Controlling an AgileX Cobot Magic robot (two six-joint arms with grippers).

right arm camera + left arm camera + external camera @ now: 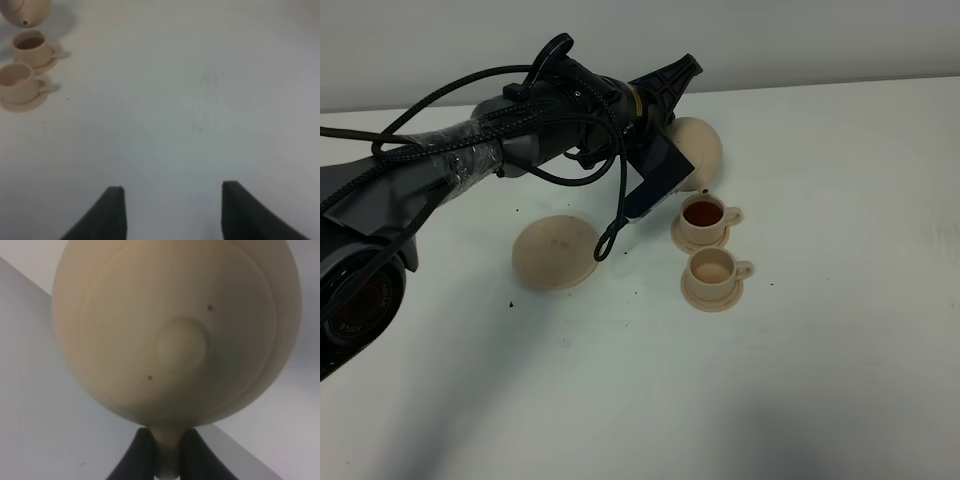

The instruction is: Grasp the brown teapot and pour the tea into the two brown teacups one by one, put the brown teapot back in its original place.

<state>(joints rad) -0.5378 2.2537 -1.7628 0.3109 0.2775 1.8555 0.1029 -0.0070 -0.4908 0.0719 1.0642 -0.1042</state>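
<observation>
Right up against the left wrist lens, it's the brown teapot point(175, 335), its knobbed lid filling the picture. The left gripper point(168, 465) has its dark fingers point(137, 457) pinched narrow on the loop handle point(169, 440), and that looks like a firm hold.

From the high camera, the pot hangs off the table point(840, 380), tipped forward, its spout just above the far teacup point(705, 214). That cup shows dark tea inside, so I'd call the first pour done or in its last drops; whether liquid is running right now, I can't tell.

The near teacup point(712, 268), just beside its partner on its own small saucer, looks pale inside, with no dark tea that I can make out. So that one is the next job.

Off to the left, well apart from the cups, the large saucer point(555, 252) sits bare, waiting for the pot to come home.

The right gripper point(172, 215) has its jaws about half open, holding nothing, over plain tabletop, with both cups off in the far corner of its view.

By my reckoning, roughly one cup is down, with one cup and the return left to go.
</observation>
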